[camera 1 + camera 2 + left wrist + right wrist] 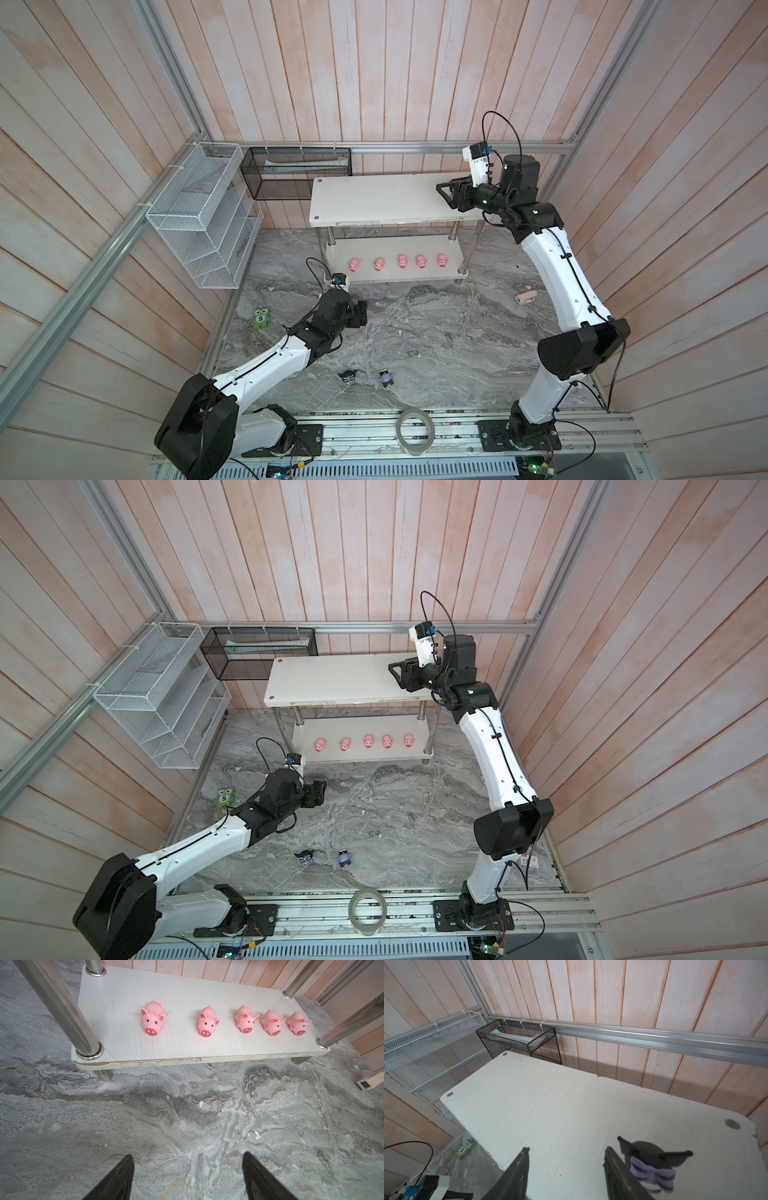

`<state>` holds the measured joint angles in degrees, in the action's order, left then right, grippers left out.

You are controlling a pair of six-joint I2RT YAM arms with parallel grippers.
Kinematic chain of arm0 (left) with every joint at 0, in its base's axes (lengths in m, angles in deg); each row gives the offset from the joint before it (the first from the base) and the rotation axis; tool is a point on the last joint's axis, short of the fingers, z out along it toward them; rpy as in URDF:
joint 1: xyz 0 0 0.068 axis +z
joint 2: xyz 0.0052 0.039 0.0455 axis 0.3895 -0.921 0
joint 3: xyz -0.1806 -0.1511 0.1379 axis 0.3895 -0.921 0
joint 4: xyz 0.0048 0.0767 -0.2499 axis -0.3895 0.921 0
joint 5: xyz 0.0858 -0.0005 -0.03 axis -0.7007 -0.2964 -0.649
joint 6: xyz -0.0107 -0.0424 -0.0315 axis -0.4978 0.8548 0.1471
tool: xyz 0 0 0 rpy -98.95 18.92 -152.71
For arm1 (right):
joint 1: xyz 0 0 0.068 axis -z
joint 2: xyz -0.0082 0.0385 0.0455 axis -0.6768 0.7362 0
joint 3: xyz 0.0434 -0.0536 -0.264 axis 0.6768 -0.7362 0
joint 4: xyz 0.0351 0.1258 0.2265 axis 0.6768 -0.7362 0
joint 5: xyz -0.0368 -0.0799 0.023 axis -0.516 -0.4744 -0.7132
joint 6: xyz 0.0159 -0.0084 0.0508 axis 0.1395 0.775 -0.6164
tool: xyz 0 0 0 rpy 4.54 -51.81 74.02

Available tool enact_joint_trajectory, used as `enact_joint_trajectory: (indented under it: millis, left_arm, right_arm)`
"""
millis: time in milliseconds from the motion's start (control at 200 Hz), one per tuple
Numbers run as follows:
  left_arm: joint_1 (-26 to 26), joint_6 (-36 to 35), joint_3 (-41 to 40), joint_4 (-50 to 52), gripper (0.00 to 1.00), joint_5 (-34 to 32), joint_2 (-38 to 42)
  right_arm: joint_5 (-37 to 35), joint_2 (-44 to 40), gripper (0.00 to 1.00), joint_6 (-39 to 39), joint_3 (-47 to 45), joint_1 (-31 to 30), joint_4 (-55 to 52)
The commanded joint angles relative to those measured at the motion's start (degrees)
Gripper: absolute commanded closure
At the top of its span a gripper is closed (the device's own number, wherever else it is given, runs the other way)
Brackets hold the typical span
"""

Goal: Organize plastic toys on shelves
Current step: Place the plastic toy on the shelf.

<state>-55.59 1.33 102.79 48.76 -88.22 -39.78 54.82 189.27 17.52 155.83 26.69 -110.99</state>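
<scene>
**Right end effector (566, 1149) moving beside a figurine (652, 1159) on the top board (550, 1095); a clean withdrawal is what matters.**
Its jaws are spread and empty. The figurine stands upright at the board's 3 o'clock end, just outside one finger, possibly touching it. Judgement: rise straight up before any sideways travel, so the finger cannot catch an ear or the bow and tip the toy. Five pigs (246, 1019) line the lower board (124, 1001). A second figurine (347, 377) and a third figurine (387, 377) sit at 6 o'clock on the worktop (436, 332). The left end effector (188, 1155), spread and empty, hovers nearer them.
</scene>
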Motion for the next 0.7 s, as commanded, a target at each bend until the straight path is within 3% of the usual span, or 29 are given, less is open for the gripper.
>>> enact_joint_trajectory:
  millis: [0,225,385,580,695]
  left_arm:
    - [0.31,0.27,-0.62,-0.99,0.18,0.31,-0.40]
    - [0.32,0.44,-0.66,-1.38,0.18,-0.34,-0.27]
    - [0.52,0.94,-0.97,-1.67,0.18,-1.41,0.63]
    - [0.94,2.00,-1.23,-1.97,0.18,-3.64,1.35]
    - [1.23,3.21,-1.39,-3.00,0.18,-4.92,1.76]
  right_arm:
    - [-1.29,-5.51,0.42,1.28,-3.74,-0.52,5.94]
    - [-7.06,-16.01,0.42,4.13,-17.12,-4.46,10.60]
    - [-23.76,-27.01,0.43,10.33,-34.46,-16.66,14.96]
    - [-25.32,-37.00,0.43,-0.08,-57.59,-24.91,23.95]
    - [-26.90,-37.99,0.43,-4.29,-66.78,-29.45,26.17]
